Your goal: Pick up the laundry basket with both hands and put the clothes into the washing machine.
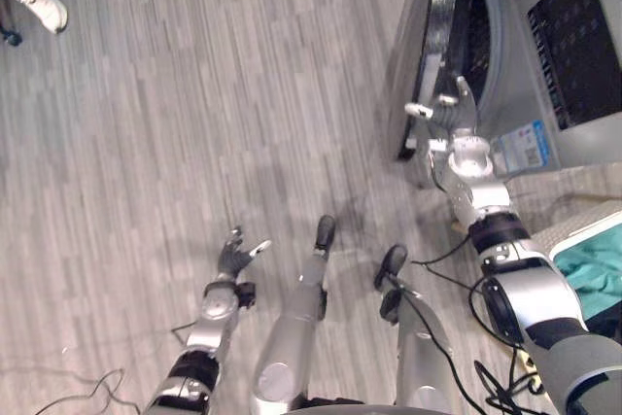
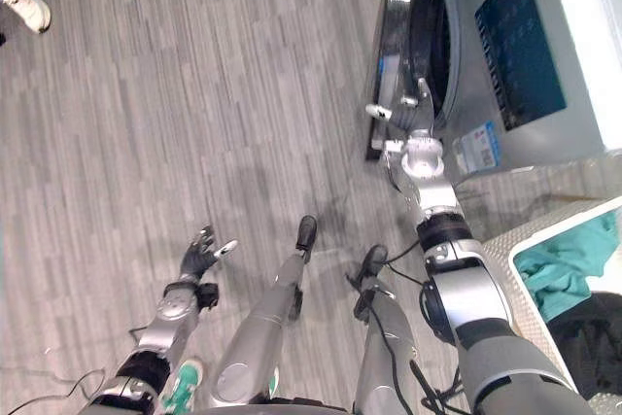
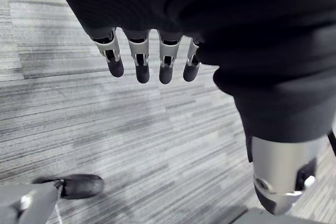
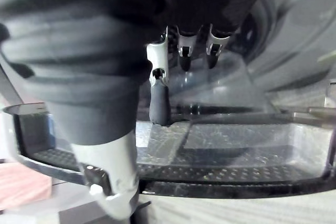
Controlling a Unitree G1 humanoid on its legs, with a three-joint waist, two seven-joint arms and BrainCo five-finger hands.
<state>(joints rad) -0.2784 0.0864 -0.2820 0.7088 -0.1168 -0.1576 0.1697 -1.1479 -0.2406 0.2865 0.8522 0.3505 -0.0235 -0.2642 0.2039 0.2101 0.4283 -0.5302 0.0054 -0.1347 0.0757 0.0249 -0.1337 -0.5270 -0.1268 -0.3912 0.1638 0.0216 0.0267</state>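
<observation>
Basket sat unheld at the lower right, and both your hands were loose.
The white laundry basket (image 2: 544,225) sat at the lower right edge of the head views with teal clothes (image 2: 559,264) inside it, apart from both hands. Your right hand (image 2: 413,119) was at the open door (image 2: 394,55) of the washing machine (image 2: 583,133) in the upper right, fingers straight and gripping nothing; contact with the door was unclear. Your left hand (image 2: 199,255) hung at the lower left over the floor (image 2: 194,94), fingers relaxed and empty. A person's white shoe (image 1: 41,2) showed at the upper left.
</observation>
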